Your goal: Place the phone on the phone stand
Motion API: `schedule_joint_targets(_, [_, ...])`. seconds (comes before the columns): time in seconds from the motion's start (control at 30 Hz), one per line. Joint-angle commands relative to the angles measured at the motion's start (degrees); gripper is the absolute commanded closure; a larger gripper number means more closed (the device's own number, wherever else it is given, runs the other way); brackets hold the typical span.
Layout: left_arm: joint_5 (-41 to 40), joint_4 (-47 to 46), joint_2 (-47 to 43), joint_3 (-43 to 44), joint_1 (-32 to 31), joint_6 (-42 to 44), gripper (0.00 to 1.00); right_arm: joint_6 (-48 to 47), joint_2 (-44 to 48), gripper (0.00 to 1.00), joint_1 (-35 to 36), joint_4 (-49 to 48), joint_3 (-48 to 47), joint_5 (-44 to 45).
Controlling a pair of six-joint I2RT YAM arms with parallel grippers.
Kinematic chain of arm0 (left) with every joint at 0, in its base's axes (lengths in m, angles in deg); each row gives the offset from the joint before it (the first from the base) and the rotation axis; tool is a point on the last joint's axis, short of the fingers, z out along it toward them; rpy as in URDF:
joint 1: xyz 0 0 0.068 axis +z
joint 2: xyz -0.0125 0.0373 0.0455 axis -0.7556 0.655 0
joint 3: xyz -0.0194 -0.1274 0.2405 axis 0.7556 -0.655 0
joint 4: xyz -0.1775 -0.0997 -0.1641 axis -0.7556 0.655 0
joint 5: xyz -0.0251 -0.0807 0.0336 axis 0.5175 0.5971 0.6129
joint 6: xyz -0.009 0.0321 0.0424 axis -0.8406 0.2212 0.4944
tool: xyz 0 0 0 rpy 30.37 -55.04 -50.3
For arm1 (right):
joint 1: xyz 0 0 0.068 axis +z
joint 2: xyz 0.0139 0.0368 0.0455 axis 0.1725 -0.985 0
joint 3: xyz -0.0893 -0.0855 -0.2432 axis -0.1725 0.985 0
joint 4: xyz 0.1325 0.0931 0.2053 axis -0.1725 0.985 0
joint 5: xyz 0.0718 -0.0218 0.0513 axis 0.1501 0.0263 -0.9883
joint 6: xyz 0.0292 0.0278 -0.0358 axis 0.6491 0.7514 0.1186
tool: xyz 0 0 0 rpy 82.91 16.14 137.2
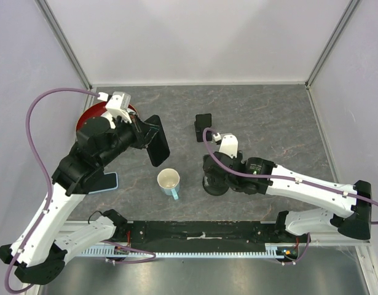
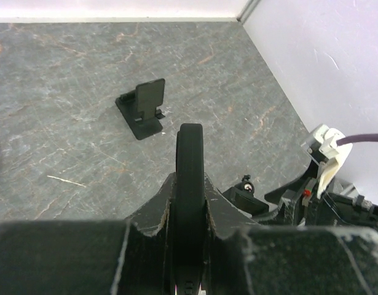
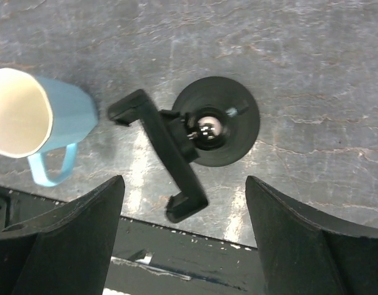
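Note:
My left gripper (image 1: 144, 135) is shut on a black phone (image 1: 157, 141) and holds it above the table, left of centre. In the left wrist view the phone (image 2: 190, 153) stands edge-on between the jaws of my left gripper (image 2: 190, 181). A small black folding phone stand (image 1: 203, 126) sits on the table to the right of the phone; it also shows in the left wrist view (image 2: 144, 107), ahead and apart. My right gripper (image 3: 184, 181) is open and empty, hovering over a round-based black clamp holder (image 3: 216, 121).
A light blue mug (image 1: 169, 182) stands near the front centre, also in the right wrist view (image 3: 35, 114). A red plate (image 1: 90, 115) lies at the back left under my left arm. A blue flat object (image 1: 107, 182) lies at the left. Grey walls enclose the table.

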Motion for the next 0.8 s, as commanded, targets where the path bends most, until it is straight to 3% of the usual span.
schedule_joint_targets(0.0, [7.02,-4.93,0.66,0.26,-0.06,-0.64,0.98,3.90,2.64,0.15,0.04,-2.76,3.06,7.65])
schedule_joint_targets(0.2, [13.09,-5.02,2.16,-0.09,0.02,-0.12,0.98,2.68,1.94,0.18,-0.93,-2.94,4.55,8.98])
schedule_joint_targets(0.77, [18.72,-5.90,6.38,-0.62,-0.06,-0.64,0.98,-3.21,5.28,0.20,-1.28,0.31,5.17,7.31])
